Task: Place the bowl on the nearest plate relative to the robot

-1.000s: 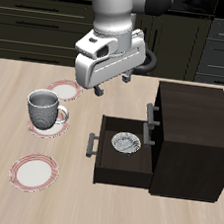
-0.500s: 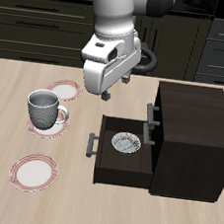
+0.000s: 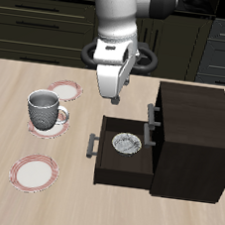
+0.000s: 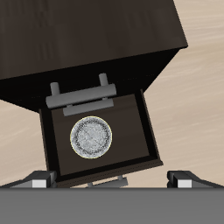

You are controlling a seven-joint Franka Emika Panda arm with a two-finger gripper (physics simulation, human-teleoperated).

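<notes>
Bowl: the bowl (image 3: 127,143) lay flat on the floor of the pulled-out drawer (image 3: 103,163) of the dark cabinet (image 3: 191,139), untouched by anything; the wrist view showed it (image 4: 91,137) centred in the drawer, with clear floor all around it.

Target plate: of 3 alike, the plate (image 3: 64,90) farthest back sat closest to the robot's base, so I judged it to be the goal; it was bare.

Other plates: 1 (image 3: 50,124) carried the grey-and-white mug (image 3: 43,109); 1 (image 3: 33,172) lay near the table's front edge, bare.

Gripper: the gripper (image 3: 113,98) hung above the table, just behind the open drawer and well above the bowl, carrying nothing.

Fingers: in the wrist view the 2 fingertips (image 4: 38,181) stood far apart at the edges of the frame, so the jaws were spread wide.

Done: the drawer stood open and the bowl was exposed to a reach from above; nothing else of the task showed as complete.

Left: descend into the drawer, close on the bowl's rim, lift it clear of the drawer walls, carry it to the back plate, set it down, release.

Progress: early, by my reading; the grasp had not yet begun.

Watch for: the drawer's front wall and handle (image 3: 89,146) leaving little room around the bowl.
</notes>
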